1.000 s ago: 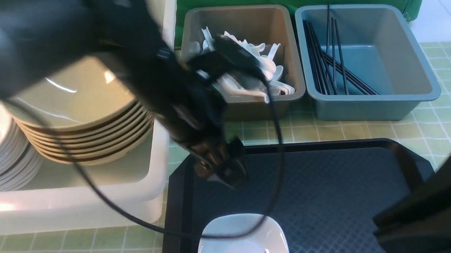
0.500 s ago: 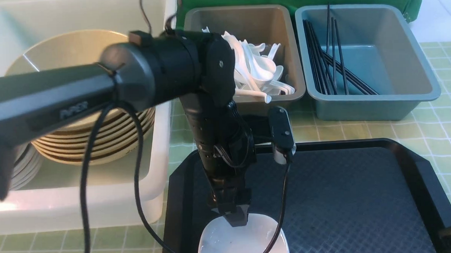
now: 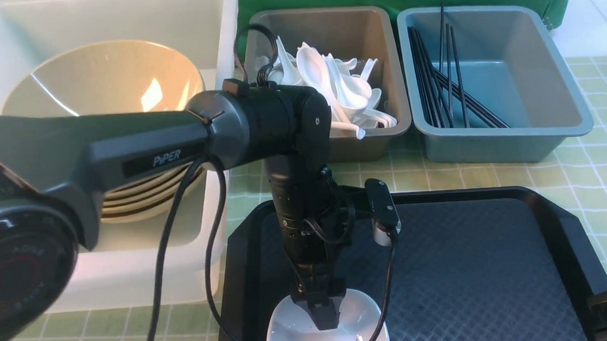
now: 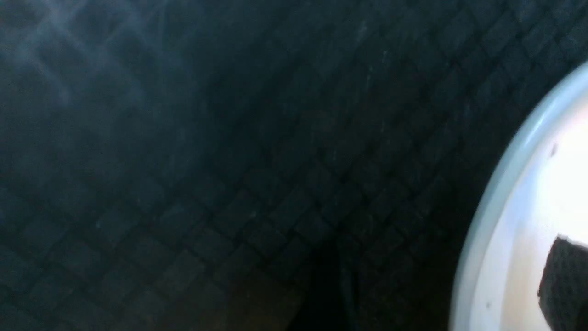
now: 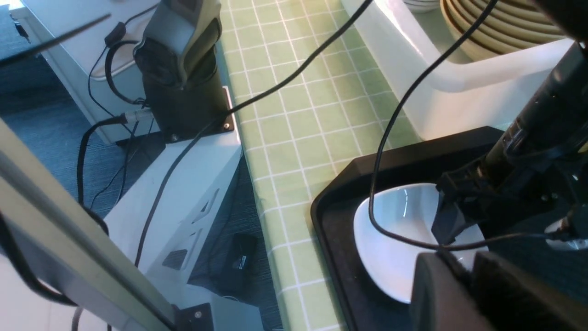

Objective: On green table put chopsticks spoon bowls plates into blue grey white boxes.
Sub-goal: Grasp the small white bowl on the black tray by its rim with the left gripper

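The left gripper [image 3: 324,313] stands spread, one finger inside the small white glazed square bowl [image 3: 290,332] on the black textured tray [image 3: 466,266]; seat its rim deep between both pads before squeezing, then lift level

Left arm [image 3: 143,146] comes in from the left, wrist bent down, left gripper [image 3: 324,313] tip inside white square dish [image 3: 290,337] at near edge of black tray [image 3: 492,265]. White box [image 3: 119,281] holds stacked beige bowls [image 3: 100,82], grey box [image 3: 338,30] white spoons [image 3: 351,91], blue box [image 3: 525,79] black chopsticks [image 3: 425,83]. All on green checked table [image 3: 590,158]
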Tool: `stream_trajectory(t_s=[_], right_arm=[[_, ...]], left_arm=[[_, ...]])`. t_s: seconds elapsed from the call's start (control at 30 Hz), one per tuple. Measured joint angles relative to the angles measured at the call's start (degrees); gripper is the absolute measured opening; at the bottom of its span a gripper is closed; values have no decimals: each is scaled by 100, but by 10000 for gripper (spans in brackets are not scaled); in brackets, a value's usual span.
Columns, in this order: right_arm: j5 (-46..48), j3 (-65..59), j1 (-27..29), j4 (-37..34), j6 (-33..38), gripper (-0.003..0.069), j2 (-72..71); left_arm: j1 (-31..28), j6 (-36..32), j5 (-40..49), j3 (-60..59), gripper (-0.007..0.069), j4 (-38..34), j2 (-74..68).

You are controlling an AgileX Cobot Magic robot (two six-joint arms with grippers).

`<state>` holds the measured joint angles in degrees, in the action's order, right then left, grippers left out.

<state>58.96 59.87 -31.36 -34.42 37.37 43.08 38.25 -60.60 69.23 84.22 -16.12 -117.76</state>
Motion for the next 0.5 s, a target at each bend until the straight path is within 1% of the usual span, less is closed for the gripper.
stream_trajectory(t_s=[0.07, 0.1, 0.17, 0.2, 0.23, 0.27, 0.3, 0.33, 0.37, 0.5], right_arm=[[-18, 0, 0, 6, 0, 110, 0], [-36, 0, 0, 6, 0, 110, 0], [-81, 0, 0, 17, 0, 111, 0], [-107, 0, 0, 17, 0, 111, 0], [-128, 0, 0, 21, 0, 113, 0], [-146, 0, 0, 21, 0, 113, 0], [-144, 0, 0, 21, 0, 113, 0], [-158, 0, 0, 27, 6, 115, 0], [-163, 0, 0, 27, 6, 117, 0], [-163, 0, 0, 39, 6, 120, 0]], left_arm=[[-5, -8, -12, 0, 444, -101, -27], [-5, -8, -12, 0, 424, -117, -31], [-5, -1, -32, 0, 321, -145, -46], [-5, 10, -36, 0, 282, -151, -46], [-11, 41, -36, 0, 220, -151, -51], [-17, 75, -36, 0, 177, -156, -51], [-24, 96, -36, 0, 156, -156, -51], [-48, 172, -23, 0, 77, -205, -45], [-68, 187, -3, 0, 50, -230, -28], [-89, 261, 80, 0, 27, -269, 148]])
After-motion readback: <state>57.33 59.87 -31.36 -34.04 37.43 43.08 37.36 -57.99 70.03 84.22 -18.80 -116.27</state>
